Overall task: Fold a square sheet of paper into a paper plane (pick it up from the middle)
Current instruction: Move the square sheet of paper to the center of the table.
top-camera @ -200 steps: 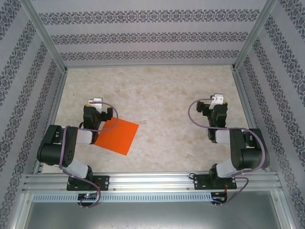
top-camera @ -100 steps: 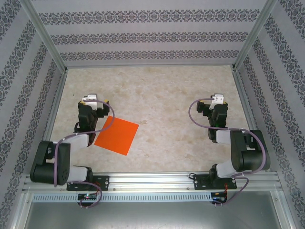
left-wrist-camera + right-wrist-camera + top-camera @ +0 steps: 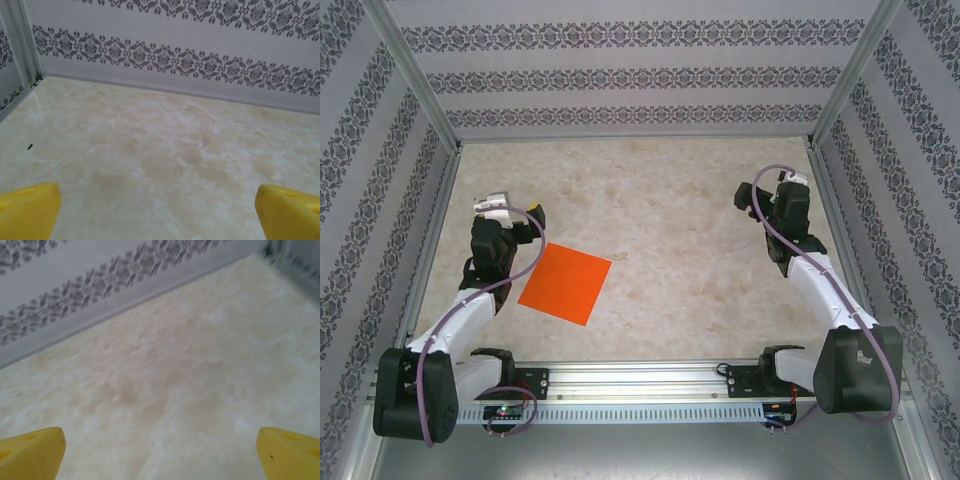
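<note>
While it lies flat, the orange sheet [image 3: 566,284] looks square and unfolded.

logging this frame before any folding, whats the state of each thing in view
square sheet of paper: unfolded, lying flat on the table, not gripped
left gripper: open, fingers wide apart, nothing between them, bare table ahead
right gripper: open, fingers wide apart, nothing held, far from the sheet
</note>
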### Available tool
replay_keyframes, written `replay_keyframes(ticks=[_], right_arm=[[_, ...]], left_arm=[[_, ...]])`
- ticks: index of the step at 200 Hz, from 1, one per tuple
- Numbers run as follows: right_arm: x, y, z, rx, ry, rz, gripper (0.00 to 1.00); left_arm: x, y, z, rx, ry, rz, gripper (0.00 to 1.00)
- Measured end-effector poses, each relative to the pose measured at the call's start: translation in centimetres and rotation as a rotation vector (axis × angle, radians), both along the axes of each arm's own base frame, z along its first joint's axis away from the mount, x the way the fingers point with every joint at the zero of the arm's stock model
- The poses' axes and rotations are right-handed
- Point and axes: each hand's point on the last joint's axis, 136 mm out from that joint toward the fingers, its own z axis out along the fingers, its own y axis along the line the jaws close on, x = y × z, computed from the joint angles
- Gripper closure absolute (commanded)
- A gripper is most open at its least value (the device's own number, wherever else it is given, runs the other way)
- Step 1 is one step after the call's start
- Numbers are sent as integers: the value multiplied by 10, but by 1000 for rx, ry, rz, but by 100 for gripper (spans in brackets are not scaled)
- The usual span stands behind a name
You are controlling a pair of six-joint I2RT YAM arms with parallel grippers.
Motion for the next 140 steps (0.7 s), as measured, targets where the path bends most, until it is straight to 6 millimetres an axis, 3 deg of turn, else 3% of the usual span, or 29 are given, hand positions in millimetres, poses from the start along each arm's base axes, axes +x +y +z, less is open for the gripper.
replay_keyframes(ticks=[28,50,84,114,140], right_arm=[[-16,35,-25,200,110,95,2],[-29,78,-34,289,175,188,2],[-60,176,-47,326,287,387,3],[-96,267,-64,313,392,541,11],[-127,333,-77,312,457,634,15]], left_arm=[[-4,-4,11,-23,9,-18,0],[-6,-6,8,-64,60,-20,0],[-13,-7,-2,-213,188,29,0],[-24,-10,-13,-284,312,48,0],[-39,-10,-27,-295,421,68,0]])
